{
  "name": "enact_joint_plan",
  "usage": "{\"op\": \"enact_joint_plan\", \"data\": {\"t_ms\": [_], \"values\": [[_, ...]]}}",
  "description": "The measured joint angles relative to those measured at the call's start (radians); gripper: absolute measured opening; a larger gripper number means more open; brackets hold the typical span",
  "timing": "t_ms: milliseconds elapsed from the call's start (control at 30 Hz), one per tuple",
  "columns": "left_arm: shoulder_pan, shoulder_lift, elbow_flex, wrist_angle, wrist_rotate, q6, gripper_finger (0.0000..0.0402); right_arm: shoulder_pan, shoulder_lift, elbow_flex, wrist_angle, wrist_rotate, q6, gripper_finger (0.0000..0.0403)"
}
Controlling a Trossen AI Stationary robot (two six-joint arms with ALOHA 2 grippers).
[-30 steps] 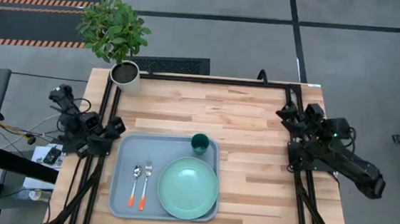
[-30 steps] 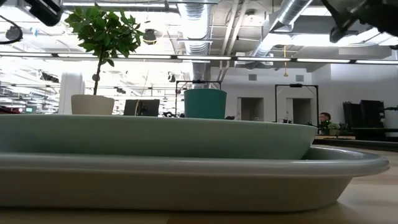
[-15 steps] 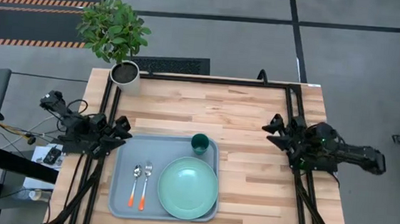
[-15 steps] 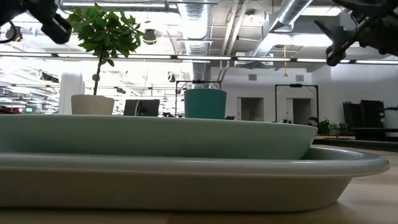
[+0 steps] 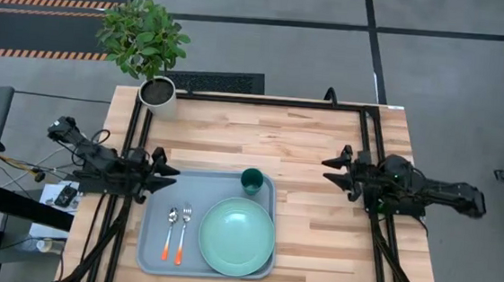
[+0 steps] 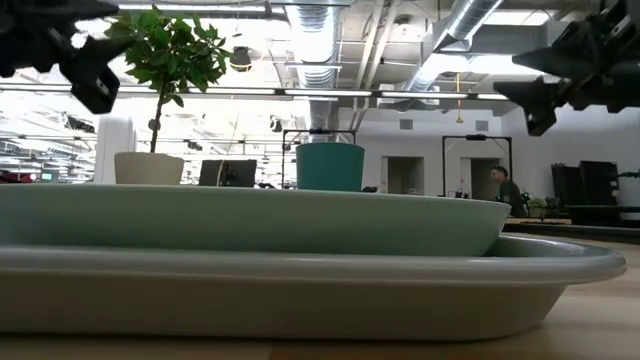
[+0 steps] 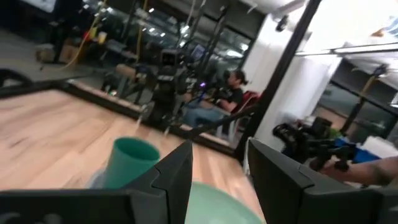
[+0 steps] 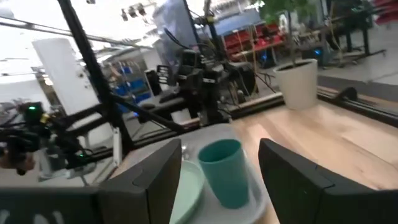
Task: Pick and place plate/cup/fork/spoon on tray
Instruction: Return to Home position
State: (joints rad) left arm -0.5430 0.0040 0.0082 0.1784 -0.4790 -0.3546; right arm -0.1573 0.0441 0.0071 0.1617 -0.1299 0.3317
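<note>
The pale grey-blue tray (image 5: 156,242) lies at the table's near left. On it are the mint-green plate (image 5: 236,236), the teal cup (image 5: 251,180) standing at its far right corner, and the spoon (image 5: 170,232) and fork (image 5: 183,232) lying side by side left of the plate, orange tips toward the near edge. My left gripper (image 5: 168,172) is open and empty at the tray's far left corner, above the table. My right gripper (image 5: 335,170) is open and empty over bare wood right of the cup. The cup also shows in the left wrist view (image 7: 127,162) and in the right wrist view (image 8: 225,171).
A potted plant in a white pot (image 5: 158,93) stands at the table's far left corner. Black frame rails (image 5: 264,100) run along the far edge and both sides. Bare wood (image 5: 316,245) lies right of the tray. People show in the room beyond.
Both arms have swung in from the table's sides and come down. My left gripper has gone toward the table's right, up to the tray's far left corner. My right gripper has gone toward the table's left, over the wood right of the cup. The dishes have stayed still.
</note>
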Motion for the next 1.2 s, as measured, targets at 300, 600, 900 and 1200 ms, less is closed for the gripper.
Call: {"op": "enact_joint_plan", "data": {"t_ms": [300, 600, 900, 1200], "values": [[0.0, 0.001, -0.001, -0.087, -0.107, -0.015, 0.0144, -0.085, 0.0, -0.001, -0.099, -0.02, -0.001, 0.0238], [0.0, 0.001, -0.001, -0.087, -0.14, 0.037, 0.0144, -0.14, 0.001, -0.001, -0.111, -0.069, -0.015, 0.0238], [0.0, 0.001, -0.002, -0.087, -0.177, 0.082, 0.0144, -0.105, 0.001, -0.002, -0.103, -0.159, 0.008, 0.0238], [0.0, 0.001, -0.002, -0.088, -0.206, 0.099, 0.0144, -0.071, 0.001, -0.002, -0.103, -0.159, 0.011, 0.0238]]}}
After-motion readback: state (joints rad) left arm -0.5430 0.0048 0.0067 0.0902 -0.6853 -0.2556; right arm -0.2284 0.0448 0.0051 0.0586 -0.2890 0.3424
